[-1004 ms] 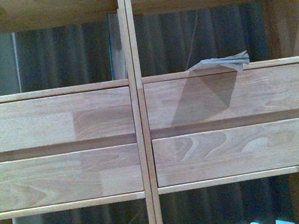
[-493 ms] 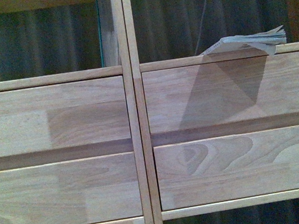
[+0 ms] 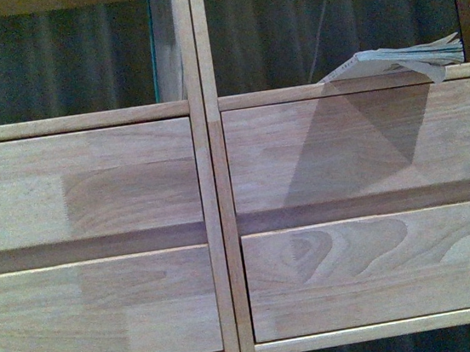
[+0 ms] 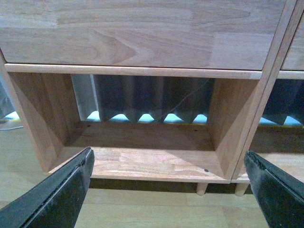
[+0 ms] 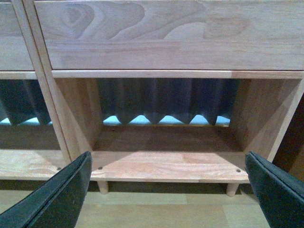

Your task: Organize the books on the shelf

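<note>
The shelf [image 3: 221, 229] fills the front view, with four light-wood drawer fronts across it. A thin floppy paperback [image 3: 401, 59] lies flat in the right compartment above the drawers, its pages drooping over the front edge. A narrow upright thing with a teal edge [image 3: 153, 53] stands against the central divider in the left compartment; I cannot tell if it is the teal book. Neither gripper shows in the front view. My left gripper [image 4: 168, 190] is open and empty before the bottom left compartment [image 4: 142, 156]. My right gripper [image 5: 166, 190] is open and empty before the bottom right compartment [image 5: 166, 161].
Dark curtains [image 3: 67, 63] hang behind the open-backed compartments. Short peg legs [image 5: 102, 186] lift the shelf off the light wood floor [image 4: 142, 209]. A thin cord [image 3: 325, 19] hangs behind the upper right compartment.
The front view has drawn closer to the shelf: the drawer fronts look larger and the paperback now shows further right. The paperback itself has not moved on its board.
</note>
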You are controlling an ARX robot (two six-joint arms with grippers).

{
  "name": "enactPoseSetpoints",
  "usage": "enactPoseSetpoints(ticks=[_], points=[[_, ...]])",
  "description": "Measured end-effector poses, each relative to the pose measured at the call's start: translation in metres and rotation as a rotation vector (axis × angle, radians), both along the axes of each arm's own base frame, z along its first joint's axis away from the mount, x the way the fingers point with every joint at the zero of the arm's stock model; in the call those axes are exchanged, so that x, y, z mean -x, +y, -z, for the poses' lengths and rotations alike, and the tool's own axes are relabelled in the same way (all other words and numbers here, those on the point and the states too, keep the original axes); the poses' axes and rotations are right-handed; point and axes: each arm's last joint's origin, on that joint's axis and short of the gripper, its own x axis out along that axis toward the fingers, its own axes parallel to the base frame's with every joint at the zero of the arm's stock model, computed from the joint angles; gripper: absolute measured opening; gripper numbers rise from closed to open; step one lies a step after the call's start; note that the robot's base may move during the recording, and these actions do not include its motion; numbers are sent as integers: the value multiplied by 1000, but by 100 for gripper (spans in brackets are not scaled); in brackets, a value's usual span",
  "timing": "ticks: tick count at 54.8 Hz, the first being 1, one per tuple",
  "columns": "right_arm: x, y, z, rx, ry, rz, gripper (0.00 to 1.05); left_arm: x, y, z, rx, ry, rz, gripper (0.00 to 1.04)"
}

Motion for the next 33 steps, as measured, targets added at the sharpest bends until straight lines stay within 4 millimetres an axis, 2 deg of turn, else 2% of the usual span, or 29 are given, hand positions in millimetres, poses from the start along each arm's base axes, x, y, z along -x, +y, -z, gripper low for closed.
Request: enactPoseSetpoints(ticks=[33], points=[[0,0,0,0,0,1,98,0,0,0,0,0,0,97]])
